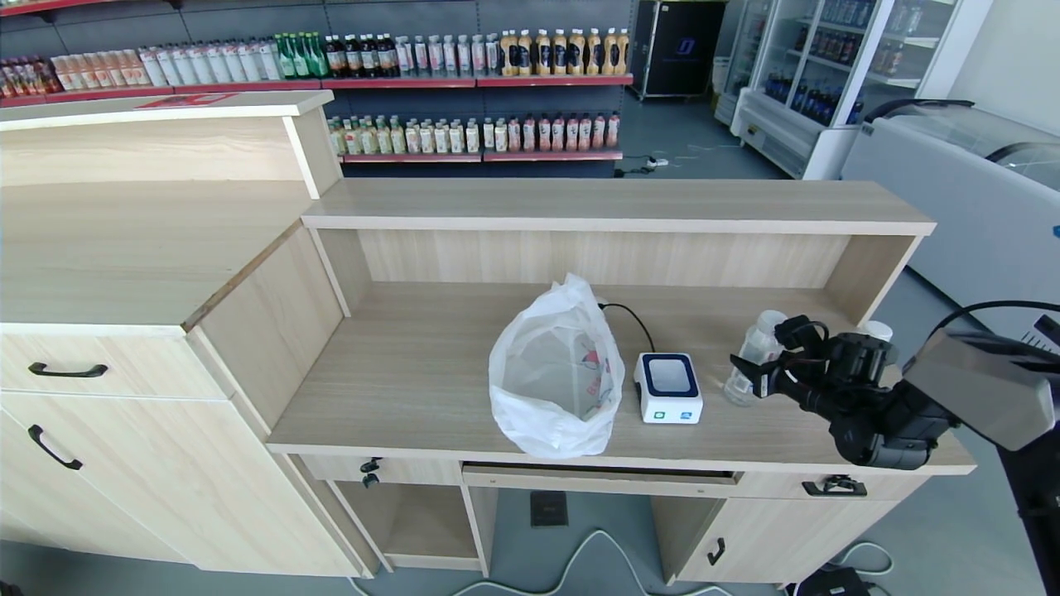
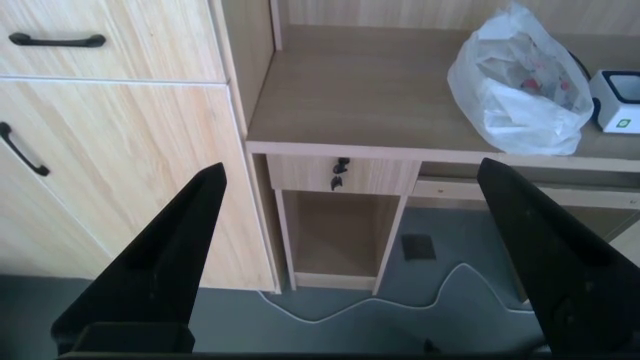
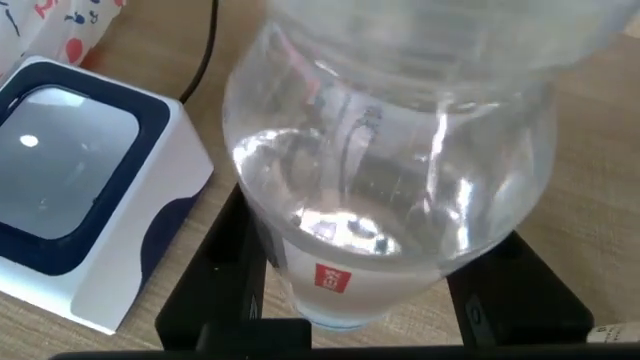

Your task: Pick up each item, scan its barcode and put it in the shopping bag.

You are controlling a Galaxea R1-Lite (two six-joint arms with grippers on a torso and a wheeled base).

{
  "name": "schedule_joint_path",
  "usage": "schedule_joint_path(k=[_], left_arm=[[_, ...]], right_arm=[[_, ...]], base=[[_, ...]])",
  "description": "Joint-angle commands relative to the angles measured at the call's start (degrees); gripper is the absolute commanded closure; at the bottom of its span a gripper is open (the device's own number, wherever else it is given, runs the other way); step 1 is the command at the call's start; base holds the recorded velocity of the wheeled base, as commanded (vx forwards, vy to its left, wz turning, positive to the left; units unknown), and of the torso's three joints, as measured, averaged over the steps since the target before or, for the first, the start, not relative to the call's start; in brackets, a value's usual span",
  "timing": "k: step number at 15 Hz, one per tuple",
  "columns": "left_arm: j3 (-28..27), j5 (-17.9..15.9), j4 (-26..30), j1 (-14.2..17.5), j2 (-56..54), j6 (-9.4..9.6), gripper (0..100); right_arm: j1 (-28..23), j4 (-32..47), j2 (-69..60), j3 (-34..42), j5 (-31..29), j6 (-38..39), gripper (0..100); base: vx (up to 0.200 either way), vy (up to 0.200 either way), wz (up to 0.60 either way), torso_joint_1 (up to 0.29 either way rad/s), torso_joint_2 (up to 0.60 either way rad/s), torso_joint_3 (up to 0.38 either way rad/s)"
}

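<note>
A clear water bottle (image 1: 752, 354) stands on the wooden counter (image 1: 414, 372), right of the white barcode scanner (image 1: 669, 386). My right gripper (image 1: 760, 356) is closed on the bottle, one finger on each side of its lower body. In the right wrist view the bottle (image 3: 390, 170) stands between the fingers (image 3: 215, 295), with the scanner (image 3: 70, 215) beside it. The white shopping bag (image 1: 556, 372) stands open left of the scanner. A second bottle (image 1: 878, 331) shows its cap behind my right arm. My left gripper (image 2: 350, 260) hangs open and empty above counter height, left of the bag (image 2: 520, 85).
The counter has a raised back wall and a top shelf (image 1: 617, 207). A taller cabinet (image 1: 124, 248) adjoins it on the left. The scanner's cable (image 1: 629, 319) runs behind the bag. Bare counter lies left of the bag.
</note>
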Motion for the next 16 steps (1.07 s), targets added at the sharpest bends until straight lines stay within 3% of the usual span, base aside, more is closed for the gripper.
schedule_joint_path(k=[1,5,8,11,16], left_arm=[[0.0,0.0,0.0,0.01,-0.02,-0.02,0],[0.0,0.0,0.0,0.01,-0.02,-0.02,0],[0.0,0.0,0.0,0.01,-0.02,-0.02,0],[0.0,0.0,0.0,0.01,-0.02,-0.02,0],[0.0,0.0,0.0,0.01,-0.02,-0.02,0]], right_arm=[[0.28,0.09,-1.66,0.77,-3.94,0.45,100],[0.89,6.41,-17.3,8.15,-2.71,12.14,100],[0.72,19.86,-37.61,12.37,4.5,23.91,100],[-0.07,30.76,-48.59,13.78,14.78,26.81,100],[0.98,36.12,-61.69,20.72,29.98,32.0,100]], base=[[0.0,0.0,0.0,0.0,0.0,0.0],[0.0,0.0,0.0,0.0,0.0,0.0],[0.0,0.0,0.0,0.0,0.0,0.0],[0.0,0.0,0.0,0.0,0.0,0.0],[0.0,0.0,0.0,0.0,0.0,0.0]])
